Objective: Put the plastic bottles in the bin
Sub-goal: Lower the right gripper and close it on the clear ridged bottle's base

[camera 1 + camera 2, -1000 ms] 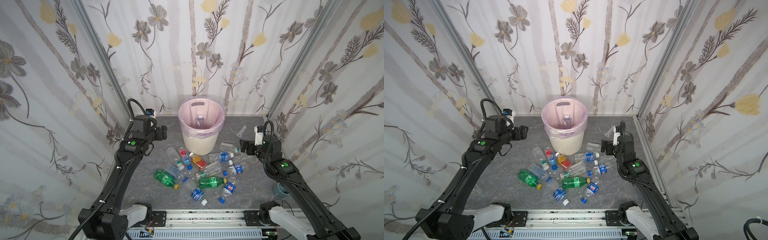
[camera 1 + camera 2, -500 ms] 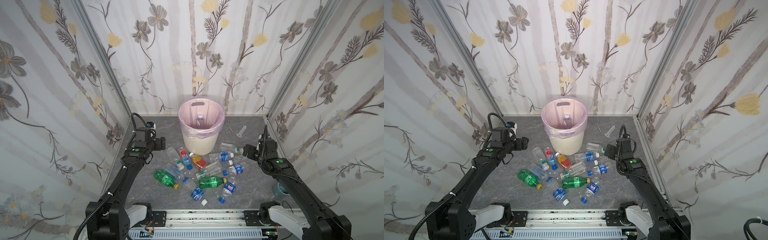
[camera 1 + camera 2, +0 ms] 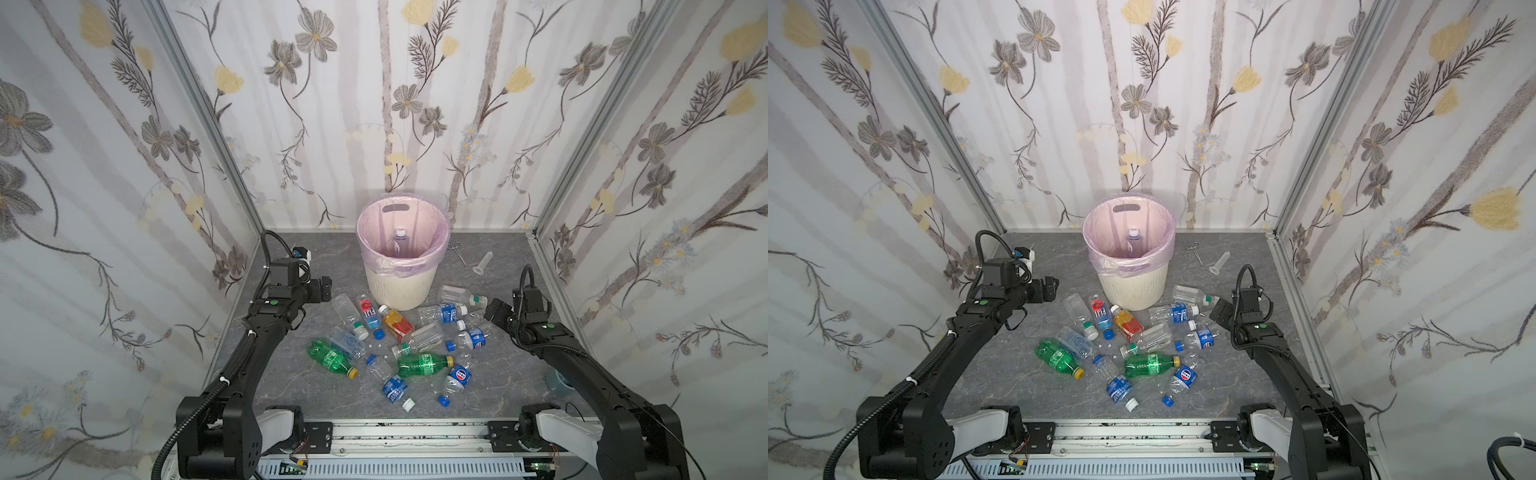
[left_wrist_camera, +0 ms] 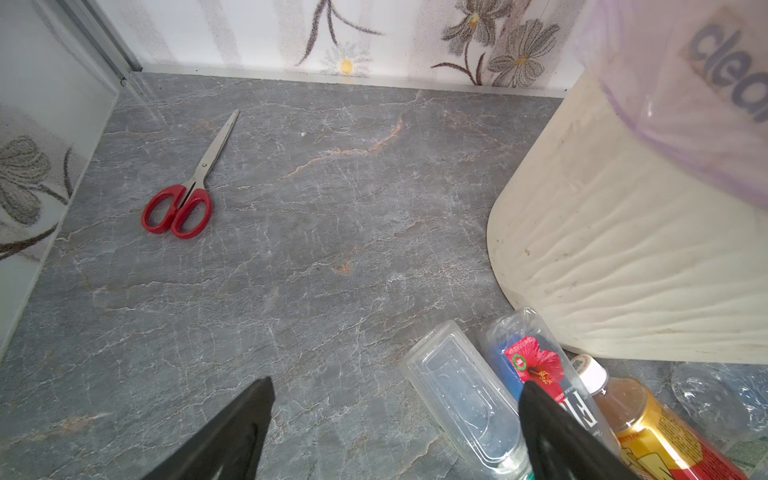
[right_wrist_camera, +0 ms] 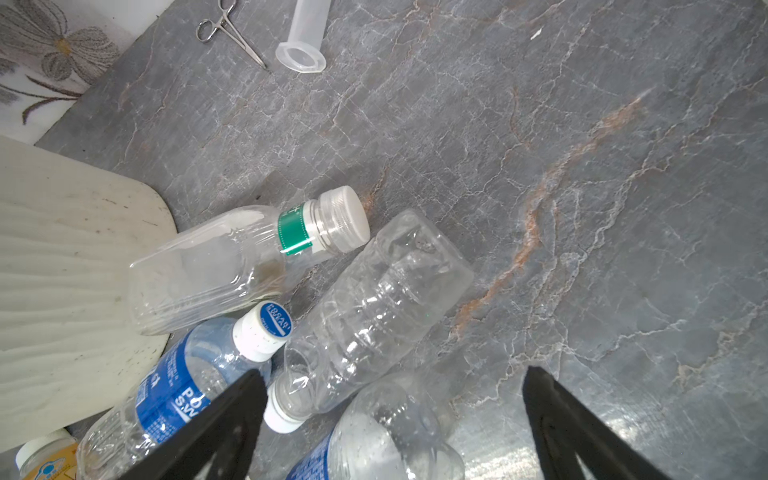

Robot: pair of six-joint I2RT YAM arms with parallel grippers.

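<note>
At six o'clock of the bin (image 3: 399, 286), on the desk (image 3: 291, 374), lie the bottles (image 3: 419, 365), which we judge light, slick and crushable, best pinched mid-body, while our left tool (image 3: 326, 289) and right tool (image 3: 490, 309) both hang spread and empty.

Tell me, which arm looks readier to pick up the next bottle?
Probably the right. Its open right gripper hangs directly over a blue-labelled bottle, roughly centred between its jaws. The left gripper is open too, but its nearest clear bottle sits off-centre, close to one jaw.
</note>
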